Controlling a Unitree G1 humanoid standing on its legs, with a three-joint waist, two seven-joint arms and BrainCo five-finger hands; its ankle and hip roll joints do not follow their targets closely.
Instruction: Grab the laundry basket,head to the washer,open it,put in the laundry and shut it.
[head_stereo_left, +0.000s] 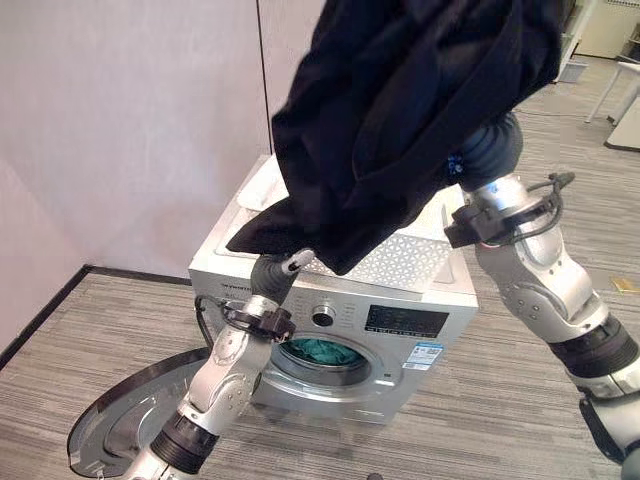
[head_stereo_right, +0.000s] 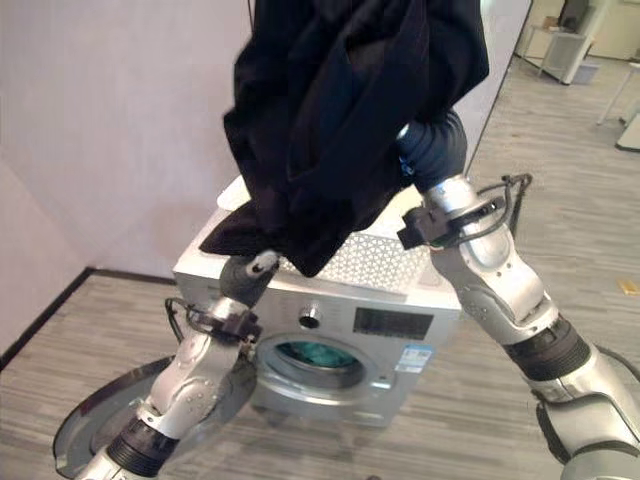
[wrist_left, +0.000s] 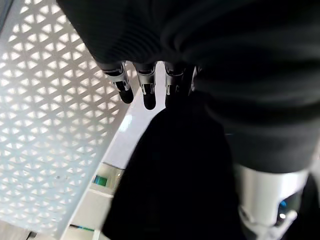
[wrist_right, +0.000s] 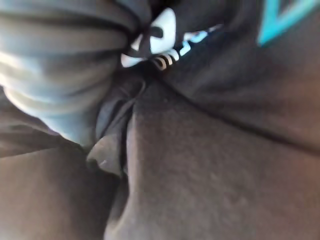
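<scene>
A large black garment (head_stereo_left: 400, 110) hangs high above the white washer (head_stereo_left: 400, 320), its lower edge draping onto the washer's top. My right hand (head_stereo_left: 488, 148) reaches up into the cloth, and its fingers are buried in the folds (wrist_right: 200, 165). My left hand (head_stereo_left: 283, 268) sits at the garment's lower edge above the washer's front left corner, fingers (wrist_left: 145, 87) straight and holding nothing. The white perforated laundry basket (head_stereo_left: 405, 262) rests on top of the washer. Teal laundry (head_stereo_left: 322, 350) lies inside the drum. The round door (head_stereo_left: 120, 420) is swung wide open to the left.
A white wall (head_stereo_left: 120, 130) stands close behind and to the left of the washer. Grey wood floor (head_stereo_left: 500, 420) stretches to the right, with white furniture (head_stereo_left: 625, 90) far back on that side. The open door takes up the floor space at the front left.
</scene>
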